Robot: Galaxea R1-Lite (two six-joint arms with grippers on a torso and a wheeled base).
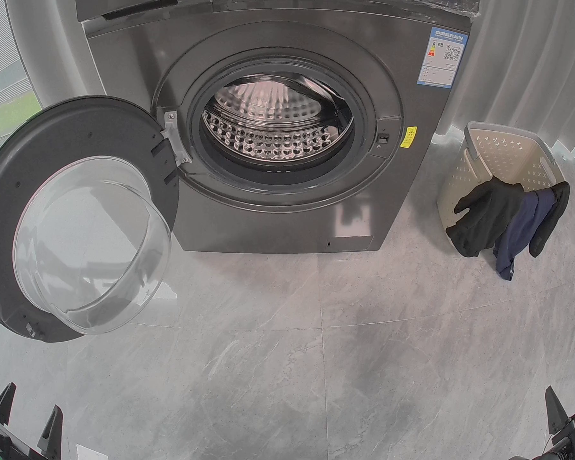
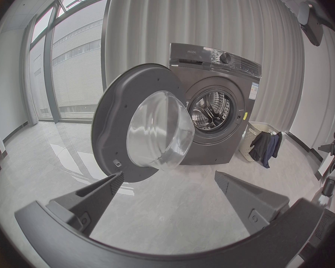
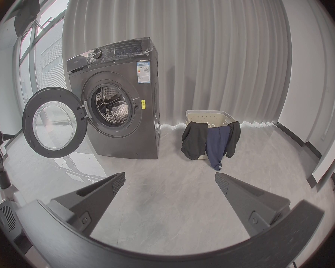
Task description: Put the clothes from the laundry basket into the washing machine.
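On the floor (image 1: 300,352) to the right of the washing machine (image 1: 390,65) we see the laundry basket (image 1: 485,148), dark clothes (image 1: 492,212) draped over its front rim. The machine's door (image 1: 19,180) hangs open on the left. Our left gripper (image 2: 167,179) and right gripper (image 3: 169,177) both stand wide, holding nothing, well apart from the basket.

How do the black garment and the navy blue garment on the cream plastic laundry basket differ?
The black garment is broader than the navy blue garment. The navy blue garment hangs lower than the black garment. Both drape over the rim of the cream laundry basket.
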